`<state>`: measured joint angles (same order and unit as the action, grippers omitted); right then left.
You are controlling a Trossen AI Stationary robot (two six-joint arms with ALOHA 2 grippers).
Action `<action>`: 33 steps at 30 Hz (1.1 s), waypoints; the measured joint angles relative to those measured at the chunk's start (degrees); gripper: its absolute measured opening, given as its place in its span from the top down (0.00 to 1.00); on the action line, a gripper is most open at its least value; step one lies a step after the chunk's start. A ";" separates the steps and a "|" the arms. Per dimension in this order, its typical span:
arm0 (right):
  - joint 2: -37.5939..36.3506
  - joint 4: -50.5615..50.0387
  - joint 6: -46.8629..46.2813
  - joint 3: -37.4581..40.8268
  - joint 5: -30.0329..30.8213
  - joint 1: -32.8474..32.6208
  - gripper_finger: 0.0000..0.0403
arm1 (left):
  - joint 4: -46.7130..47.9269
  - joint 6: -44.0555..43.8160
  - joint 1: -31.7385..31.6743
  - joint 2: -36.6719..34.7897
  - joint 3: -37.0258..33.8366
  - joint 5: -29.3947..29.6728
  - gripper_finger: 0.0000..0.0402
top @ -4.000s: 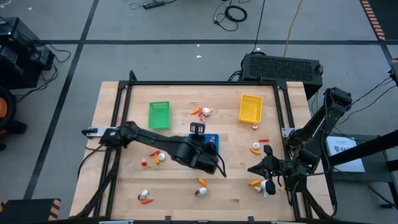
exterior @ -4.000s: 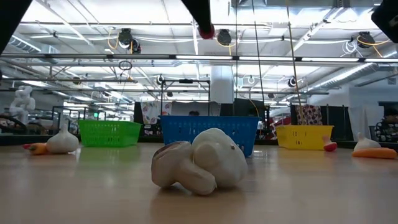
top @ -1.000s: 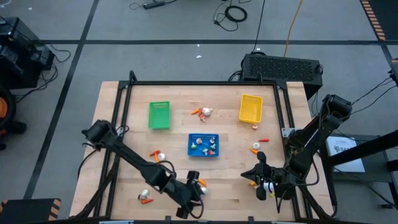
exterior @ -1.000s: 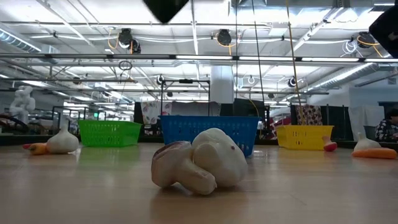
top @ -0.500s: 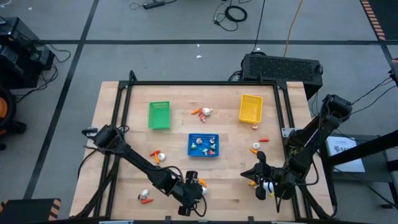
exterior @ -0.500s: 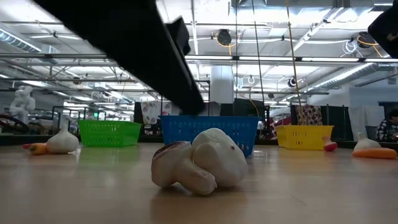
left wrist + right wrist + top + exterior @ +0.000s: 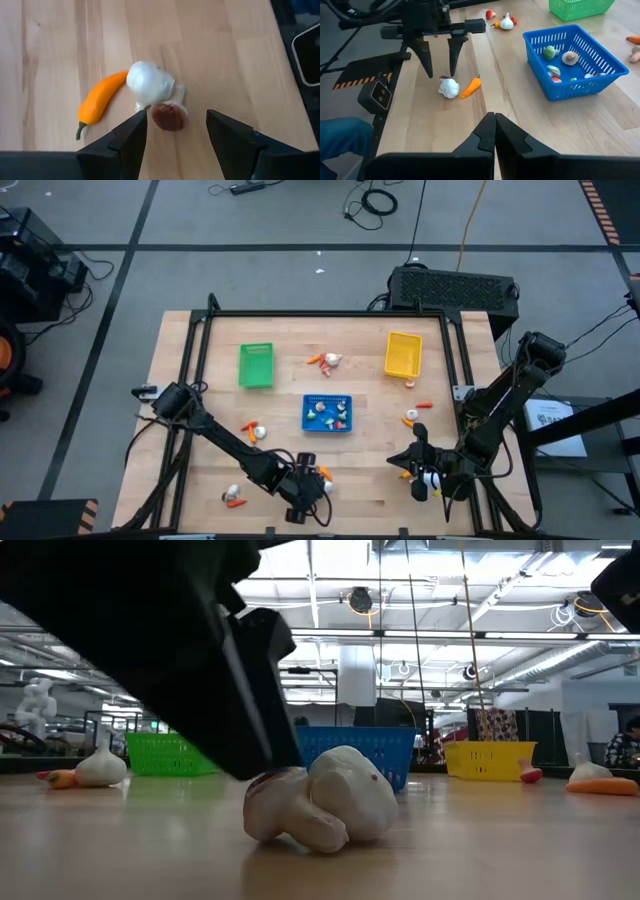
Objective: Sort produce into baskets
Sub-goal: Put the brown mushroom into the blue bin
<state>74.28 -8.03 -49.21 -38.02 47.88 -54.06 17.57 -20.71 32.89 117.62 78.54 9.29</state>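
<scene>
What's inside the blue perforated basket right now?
The blue perforated plastic basket holds several small toy pieces: a green one, a brownish mushroom-like cap, and white and red bits. Its near wall hides the floor's front edge, so more may lie there.

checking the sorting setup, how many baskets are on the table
3: a green basket at the far left, a yellow basket at the far right, and a blue basket in the middle, nearer the arms, already holding some produce. None seems hidden.
</scene>
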 joint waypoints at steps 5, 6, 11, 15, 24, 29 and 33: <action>0.00 0.07 0.00 0.00 0.00 0.00 1.00 | -1.46 -2.68 -0.50 1.78 0.02 0.17 0.47; 0.00 0.04 0.00 0.00 0.00 0.00 1.00 | -1.65 -2.89 -0.59 2.26 0.02 0.05 0.47; 0.00 0.04 0.00 0.00 0.01 0.00 1.00 | -2.21 -2.91 -0.73 3.09 0.02 -0.69 0.47; 0.00 0.07 0.32 0.00 0.00 0.00 1.00 | -2.19 -2.89 -0.96 3.09 0.02 -1.06 0.47; 0.00 0.07 0.36 0.00 0.00 0.00 1.00 | -4.50 2.04 -1.31 2.92 0.00 -3.05 0.47; 0.00 0.09 0.24 0.00 0.02 0.00 1.00 | -7.68 4.50 -2.07 2.52 2.23 -3.14 0.47; 0.00 0.11 -0.22 0.00 0.02 0.00 1.00 | -2.11 5.06 -2.76 2.41 6.24 -4.86 0.47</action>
<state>74.28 -7.92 -49.43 -38.02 47.90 -54.06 15.47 -15.65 30.13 120.03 84.78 4.43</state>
